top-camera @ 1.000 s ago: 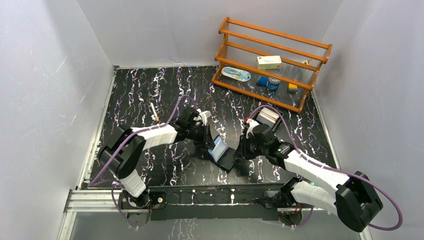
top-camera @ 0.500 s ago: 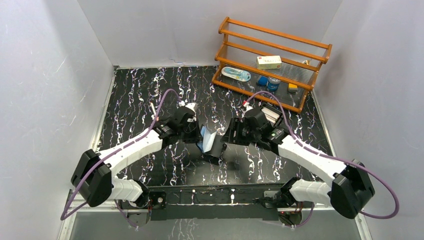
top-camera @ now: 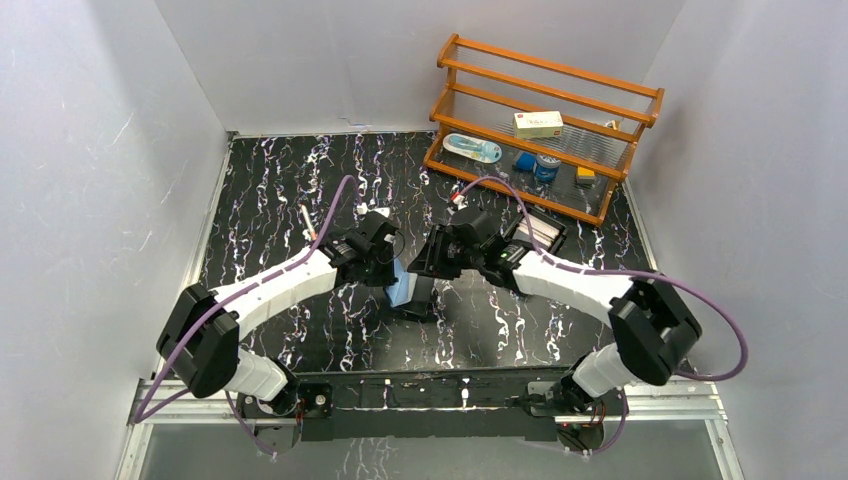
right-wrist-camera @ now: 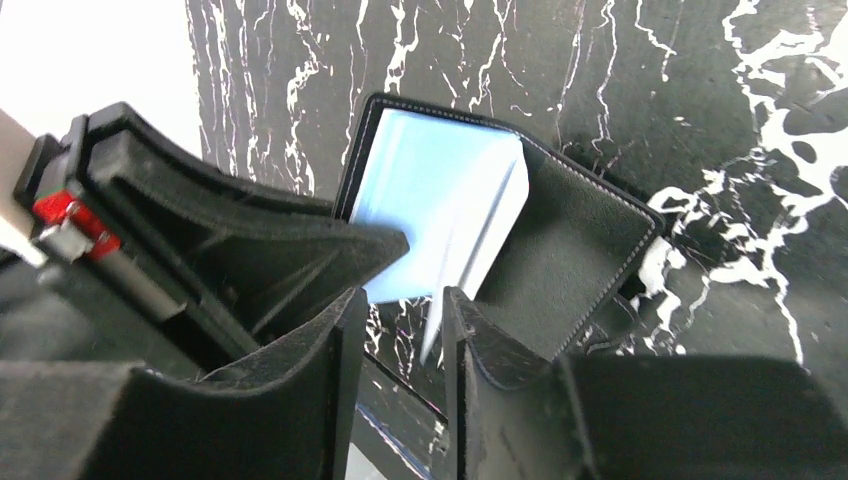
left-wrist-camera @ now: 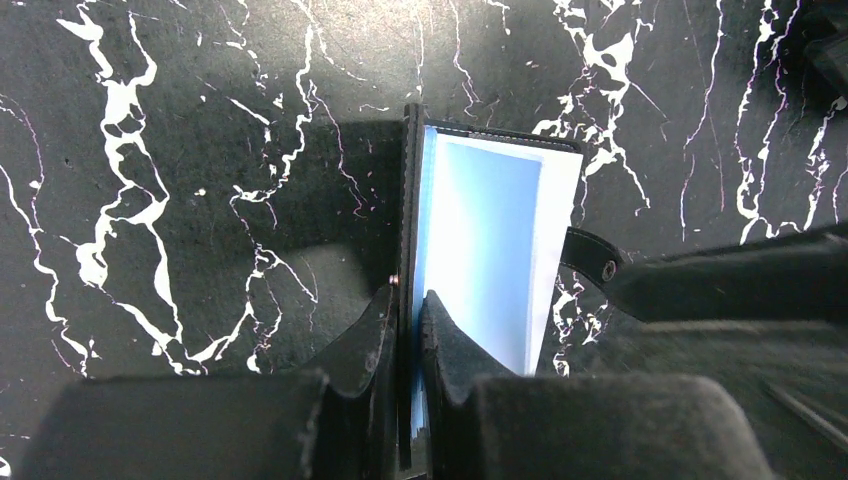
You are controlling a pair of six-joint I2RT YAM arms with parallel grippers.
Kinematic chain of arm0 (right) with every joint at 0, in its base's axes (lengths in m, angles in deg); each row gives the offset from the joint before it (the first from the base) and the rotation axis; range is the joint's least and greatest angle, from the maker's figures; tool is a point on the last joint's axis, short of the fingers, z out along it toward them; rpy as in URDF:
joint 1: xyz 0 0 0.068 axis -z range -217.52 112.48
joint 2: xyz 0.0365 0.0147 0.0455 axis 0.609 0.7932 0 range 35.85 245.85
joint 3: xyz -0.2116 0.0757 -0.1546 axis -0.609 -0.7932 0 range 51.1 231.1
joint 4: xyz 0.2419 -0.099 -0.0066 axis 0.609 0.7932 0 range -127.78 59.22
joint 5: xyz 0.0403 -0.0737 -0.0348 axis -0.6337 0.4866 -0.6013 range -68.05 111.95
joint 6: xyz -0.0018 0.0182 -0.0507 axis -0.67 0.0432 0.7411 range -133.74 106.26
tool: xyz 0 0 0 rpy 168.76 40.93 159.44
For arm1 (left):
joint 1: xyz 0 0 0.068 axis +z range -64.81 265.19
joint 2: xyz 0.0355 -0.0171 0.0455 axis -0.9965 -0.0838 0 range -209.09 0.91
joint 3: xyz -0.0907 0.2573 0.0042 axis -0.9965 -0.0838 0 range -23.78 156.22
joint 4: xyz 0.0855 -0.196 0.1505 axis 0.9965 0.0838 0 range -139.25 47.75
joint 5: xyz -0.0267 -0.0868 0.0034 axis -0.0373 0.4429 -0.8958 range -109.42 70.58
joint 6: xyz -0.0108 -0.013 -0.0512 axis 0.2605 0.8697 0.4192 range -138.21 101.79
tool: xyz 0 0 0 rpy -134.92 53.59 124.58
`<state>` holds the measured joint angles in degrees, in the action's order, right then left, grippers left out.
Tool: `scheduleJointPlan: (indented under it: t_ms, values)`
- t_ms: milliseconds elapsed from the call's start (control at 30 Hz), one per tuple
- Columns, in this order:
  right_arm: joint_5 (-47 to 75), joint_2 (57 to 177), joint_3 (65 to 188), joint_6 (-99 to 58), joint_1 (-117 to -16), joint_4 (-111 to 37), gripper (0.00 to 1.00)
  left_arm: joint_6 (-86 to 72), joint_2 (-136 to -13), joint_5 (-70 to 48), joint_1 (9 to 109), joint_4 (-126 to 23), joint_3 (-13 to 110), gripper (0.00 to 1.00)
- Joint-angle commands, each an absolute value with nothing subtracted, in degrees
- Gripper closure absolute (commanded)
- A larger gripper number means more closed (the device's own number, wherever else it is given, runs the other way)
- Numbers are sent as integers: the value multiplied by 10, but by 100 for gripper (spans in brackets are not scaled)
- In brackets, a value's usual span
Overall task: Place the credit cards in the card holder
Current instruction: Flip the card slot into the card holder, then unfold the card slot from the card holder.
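Observation:
The card holder (top-camera: pixel 420 296) is a black wallet standing part open on the table, its silvery-blue pockets (left-wrist-camera: pixel 480 240) showing. My left gripper (top-camera: pixel 392 272) is shut on the wallet's left cover (left-wrist-camera: pixel 408 200). Its snap tab (left-wrist-camera: pixel 598 266) hangs to the right. My right gripper (top-camera: pixel 428 268) hovers at the wallet's other side. In the right wrist view its jaws (right-wrist-camera: pixel 400 305) stand apart, with the edge of a pale pocket leaf (right-wrist-camera: pixel 470 260) between them and the black flap (right-wrist-camera: pixel 570 250) beyond. Pale credit cards (top-camera: pixel 541 232) stand in a black box behind the right arm.
A wooden rack (top-camera: pixel 545 70) with small items stands at the back right. A thin white stick (top-camera: pixel 309 223) lies behind the left arm. White walls close in the black marbled table (top-camera: pixel 270 180). The left gripper's body (right-wrist-camera: pixel 190 230) is close beside my right fingers.
Both grippers have moved back and to the left with the wallet. The wallet has gone from lying open to standing more upright. The right arm has swung left, close to the left gripper.

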<state>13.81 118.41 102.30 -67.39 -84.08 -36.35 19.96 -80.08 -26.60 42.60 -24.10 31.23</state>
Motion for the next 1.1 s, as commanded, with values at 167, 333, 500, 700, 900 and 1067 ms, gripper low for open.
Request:
scheduleJointPlan:
  t_ms: [167,333,500,700,900,1067]
  values:
    - [120,1273,1072,-714,-850,-454,63,210,-782,-278,422,-249,307,100]
    - [160,1321,1094,-669,-852,-357,70,241,-752,-250,422,-304,265,100]
    - [177,1337,1079,-629,-852,-290,76,246,-738,-242,422,-327,233,100]
    - [245,1317,1058,-587,-852,-226,75,242,-726,-258,423,-328,234,100]
    - [266,1324,1012,-579,-851,-227,75,295,-713,-167,424,-424,181,100]
    - [307,1310,996,-560,-851,-212,76,332,-709,-131,427,-467,131,97]
